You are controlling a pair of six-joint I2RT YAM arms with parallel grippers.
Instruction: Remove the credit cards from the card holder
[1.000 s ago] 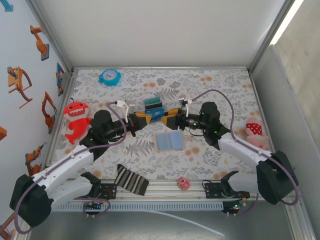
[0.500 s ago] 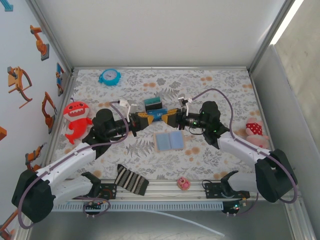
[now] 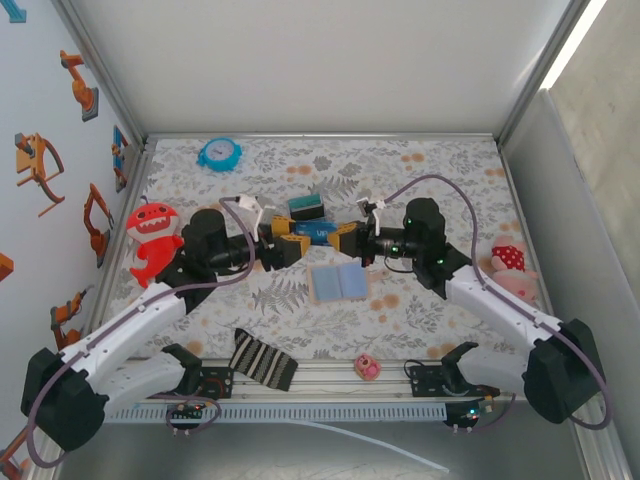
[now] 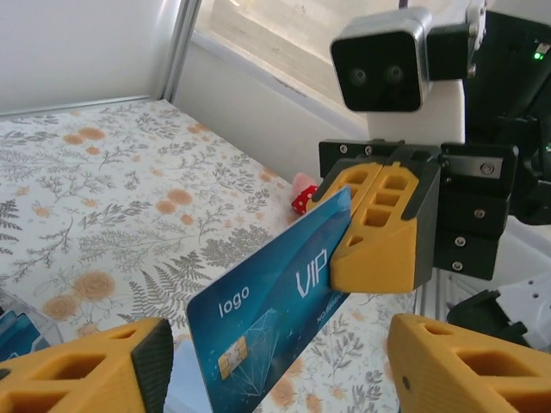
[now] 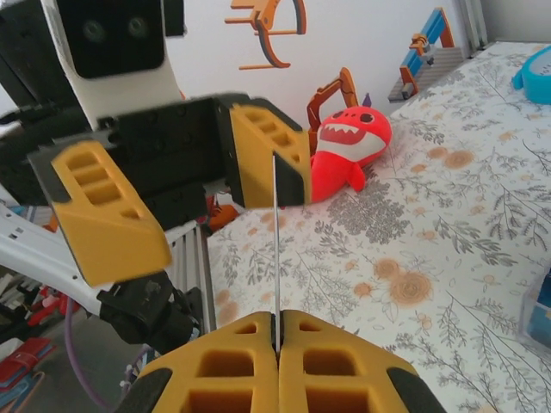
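Clamped shut on a blue card (image 4: 267, 310) at one short end, over the middle of the counter (image 3: 420, 170): right gripper (image 5: 277, 325), both yellow fingers pressed flat against the card, seen edge-on as a thin line in its own wrist view. Printed "logo" and "VIP" on the card face, with a chip near the lower corner

Facing it from the other side with jaws spread wide: left gripper (image 4: 284, 370), one finger on each side of the card's free end. Cannot tell whether the card's edge is touching the far finger

Lying open flat on the counter just below the two gripper tips, pale blue inside up, apart from both: card holder (image 3: 338, 283). Just beyond the tips, a small teal and blue stack of cards (image 3: 307, 208)

Elsewhere on the counter: red shark toy (image 3: 152, 240) at the left edge, blue clock (image 3: 218, 153) at the far left, striped sock (image 3: 262, 360) and a small pink toy (image 3: 368, 367) at the near edge
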